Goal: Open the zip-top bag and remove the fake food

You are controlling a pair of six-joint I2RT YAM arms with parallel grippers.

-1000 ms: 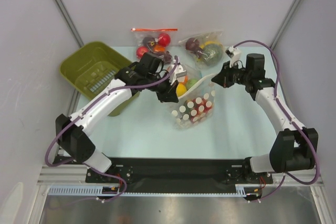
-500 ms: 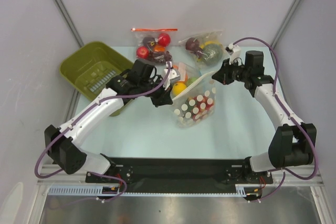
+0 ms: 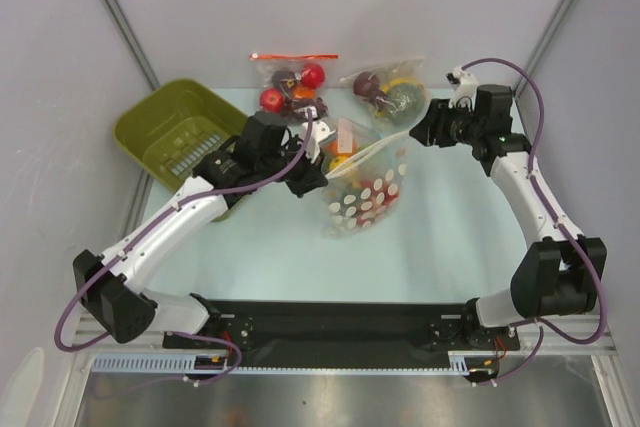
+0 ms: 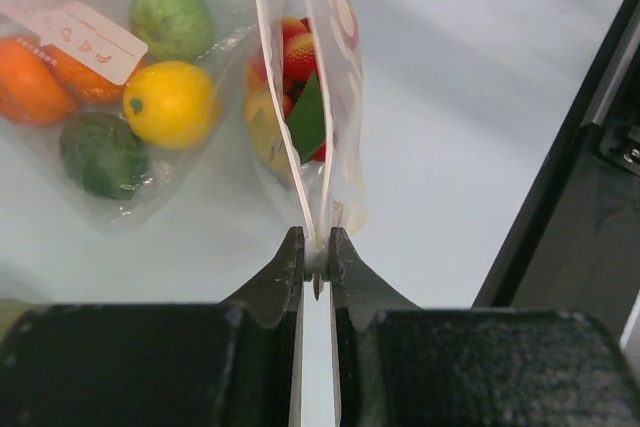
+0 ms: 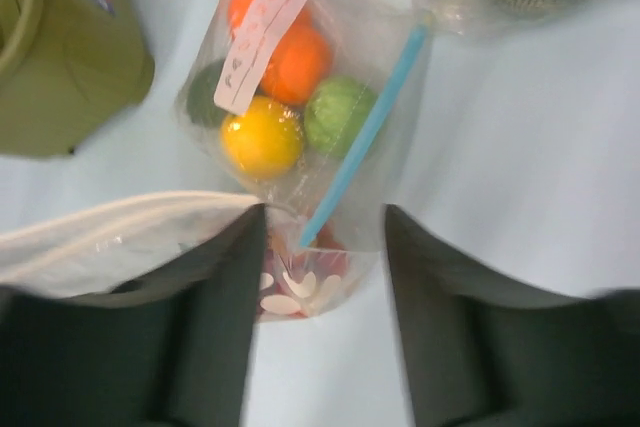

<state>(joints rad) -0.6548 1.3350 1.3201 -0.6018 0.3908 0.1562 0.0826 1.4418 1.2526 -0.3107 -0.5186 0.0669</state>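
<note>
1. Left jaws pinched shut on the bag's (image 4: 340, 97) rim, mid-counter (image 3: 450, 237), just beside the fruit bag (image 4: 110, 97).
2. Right jaws spread wide, gripping nothing; film merely brushes one finger.
3. Mouth looks parted to me, so the opening seems partly done.
4. Toy strawberries (image 4: 298, 52) sit inside. Removal is all ahead.

top external: fixed high above and behind the arm bases (image 3: 195, 312); looks forward and down; farthest off, taking in the whole surface (image 3: 450, 227)
left wrist: rides behind the left hand (image 4: 316, 247); looks low along its fingers; very near the zip-top bag (image 4: 335, 77)
right wrist: sits above the right hand (image 5: 325, 212); looks slantwise down on the surface; near, slightly blurred
shared: all three views hold the zip-top bag and the fruit bag (image 5: 290, 97); the green bin (image 5: 60, 57) shows only a bit from left wrist
</note>
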